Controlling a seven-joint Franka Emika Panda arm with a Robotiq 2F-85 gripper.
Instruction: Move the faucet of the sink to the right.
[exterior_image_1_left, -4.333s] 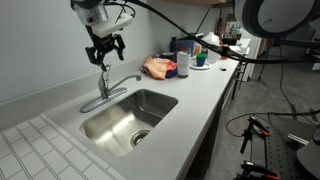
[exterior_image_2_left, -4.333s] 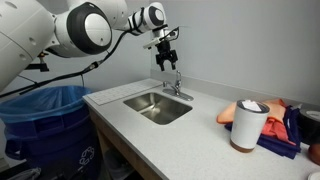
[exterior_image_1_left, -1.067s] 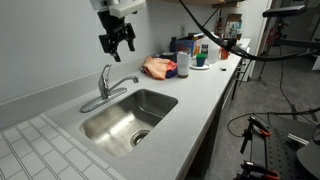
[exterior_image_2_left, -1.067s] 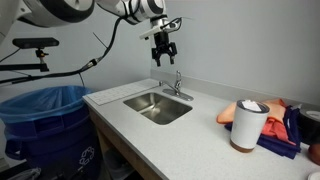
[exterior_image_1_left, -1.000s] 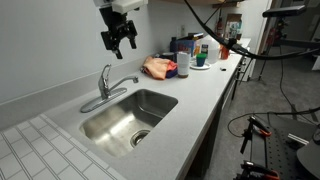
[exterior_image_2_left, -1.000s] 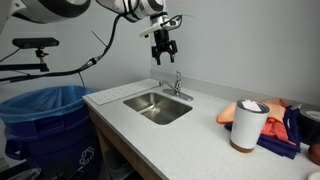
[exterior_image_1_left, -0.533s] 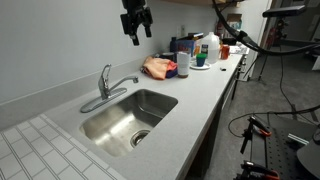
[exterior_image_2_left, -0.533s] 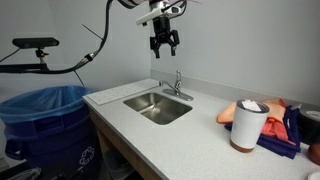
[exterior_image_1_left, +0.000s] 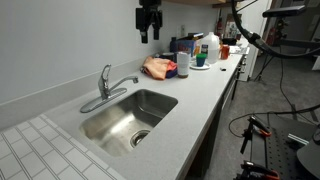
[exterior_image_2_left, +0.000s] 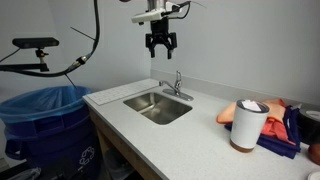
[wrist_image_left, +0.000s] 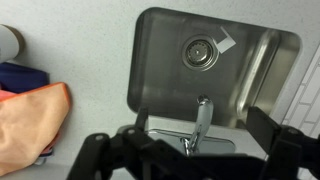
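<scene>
One gripper high above the faucet, holding nothing.

The gripper (exterior_image_2_left: 160, 44) hangs in the air well above the worktop (exterior_image_1_left: 190, 95), with its fingers (exterior_image_2_left: 153, 46) spread apart and empty. The faucet (exterior_image_1_left: 108, 87) stands below it at the back rim of the sink (exterior_image_1_left: 125, 115), on a flat base; to reach it, I judge the fingers must come straight down. In an exterior view its thin spout (exterior_image_1_left: 125, 81) lies almost horizontal and reaches out over the basin, with the lever upright beside it. The faucet is shiny chrome, the sink is brushed steel with rounded corners and a round drain (wrist_image_left: 199, 51), and the worktop is pale and speckled.
</scene>
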